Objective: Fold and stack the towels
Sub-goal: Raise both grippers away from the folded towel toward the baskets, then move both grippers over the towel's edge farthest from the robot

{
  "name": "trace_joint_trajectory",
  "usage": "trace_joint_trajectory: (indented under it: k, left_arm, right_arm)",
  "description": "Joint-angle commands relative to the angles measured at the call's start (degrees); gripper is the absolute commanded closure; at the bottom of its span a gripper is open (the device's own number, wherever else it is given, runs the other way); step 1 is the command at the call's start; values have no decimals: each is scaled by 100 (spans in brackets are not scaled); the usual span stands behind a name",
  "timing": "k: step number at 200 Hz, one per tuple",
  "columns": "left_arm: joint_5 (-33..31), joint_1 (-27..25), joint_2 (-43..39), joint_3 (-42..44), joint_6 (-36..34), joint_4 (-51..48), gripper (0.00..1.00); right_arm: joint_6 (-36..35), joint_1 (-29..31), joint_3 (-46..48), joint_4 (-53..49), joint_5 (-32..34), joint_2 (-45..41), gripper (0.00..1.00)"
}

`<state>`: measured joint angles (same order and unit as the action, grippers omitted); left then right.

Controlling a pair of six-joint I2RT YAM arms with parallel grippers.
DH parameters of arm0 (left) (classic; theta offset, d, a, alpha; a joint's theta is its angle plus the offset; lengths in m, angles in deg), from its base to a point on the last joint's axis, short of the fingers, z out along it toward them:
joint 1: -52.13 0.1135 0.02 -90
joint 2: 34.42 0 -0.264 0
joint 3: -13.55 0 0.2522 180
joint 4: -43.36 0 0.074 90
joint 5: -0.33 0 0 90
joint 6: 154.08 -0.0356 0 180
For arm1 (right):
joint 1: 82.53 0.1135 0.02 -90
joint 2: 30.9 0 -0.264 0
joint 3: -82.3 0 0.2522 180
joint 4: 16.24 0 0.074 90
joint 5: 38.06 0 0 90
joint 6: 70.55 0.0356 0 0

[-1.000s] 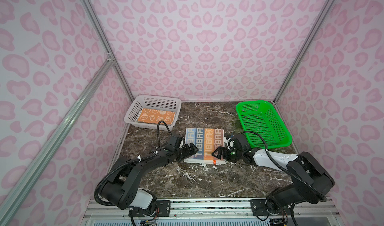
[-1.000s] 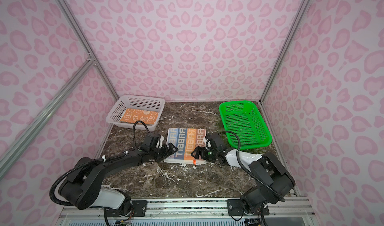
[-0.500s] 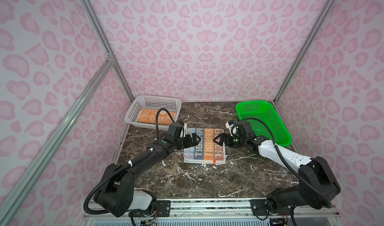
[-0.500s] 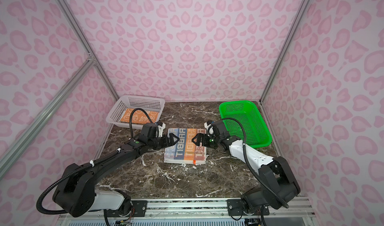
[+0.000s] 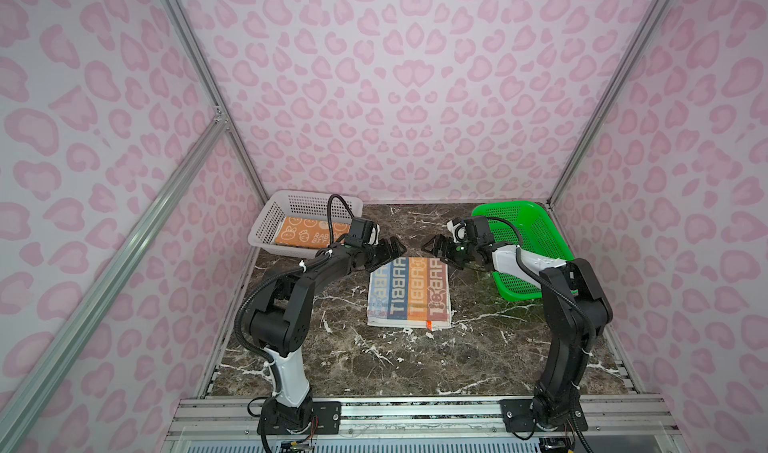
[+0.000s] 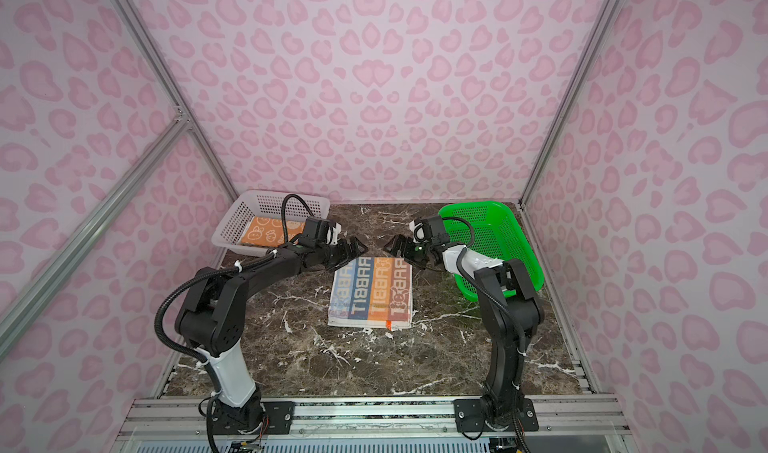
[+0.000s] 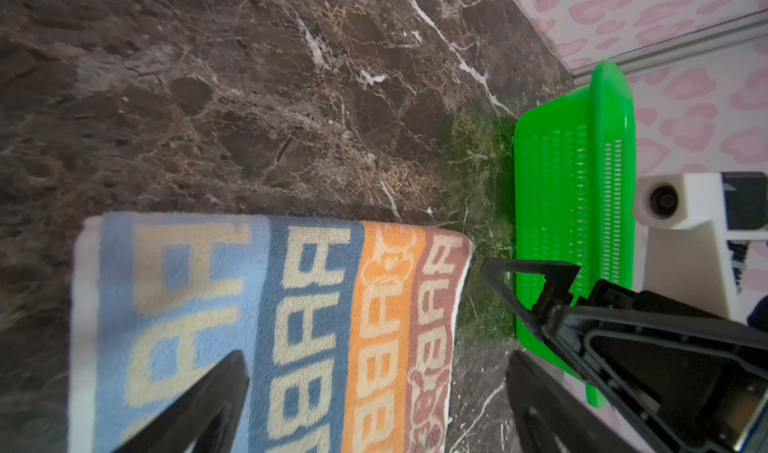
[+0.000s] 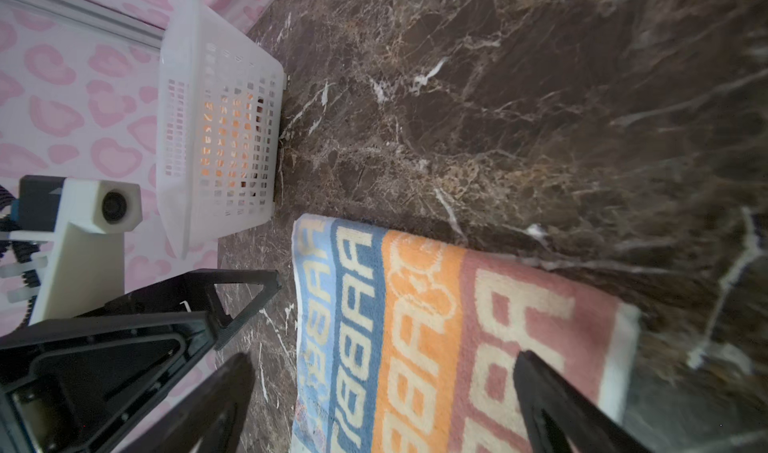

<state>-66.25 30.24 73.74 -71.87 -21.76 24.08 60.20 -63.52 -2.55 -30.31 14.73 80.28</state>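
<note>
A folded towel [image 5: 409,293] [image 6: 372,293] with blue, orange and pink stripes and block letters lies flat mid-table. An orange towel [image 5: 309,234] [image 6: 270,234] with bunny prints sits in the white basket. My left gripper [image 5: 397,249] [image 6: 355,248] hovers open over the striped towel's far left corner. My right gripper [image 5: 432,247] [image 6: 395,245] hovers open over its far right corner, tip facing tip. In the left wrist view the towel [image 7: 266,326] lies under the spread left gripper [image 7: 376,359]. The right wrist view shows the towel [image 8: 436,326] below the open right gripper [image 8: 384,359].
A white perforated basket [image 5: 266,230] [image 8: 220,118] stands at the back left. A green perforated basket [image 5: 528,247] [image 7: 573,180] stands at the back right, close behind the right arm. The dark marble table [image 5: 374,359] ends at a metal rail in front.
Both arms have lifted from the striped towel's near sides and swung to its far edge. The grippers stayed open and the towel has not shifted.
</note>
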Motion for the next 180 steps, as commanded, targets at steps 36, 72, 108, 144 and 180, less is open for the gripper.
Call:
trace_joint_trajectory:
  k: [36,72,108,144,180]
  left_arm:
    - [-209,96,872,-885,-172,-169,2]
    - [-371,119,1055,-790,-290,-160,2]
    - [-570,124,1034,-577,-498,-238,2]
    - [-762,139,940,-285,-635,-161,2]
    - [-542,109,898,-300,-665,-203,2]
  right_arm:
    - [265,-75,-409,504,-313,741,1]
    - [63,-200,-250,437,-357,906,1]
    - [-34,-317,-198,395,-456,1090,1]
    - [-411,-328,-317,-160,-217,1064,1]
    - [-505,-319,-188,-464,-113,1020,1]
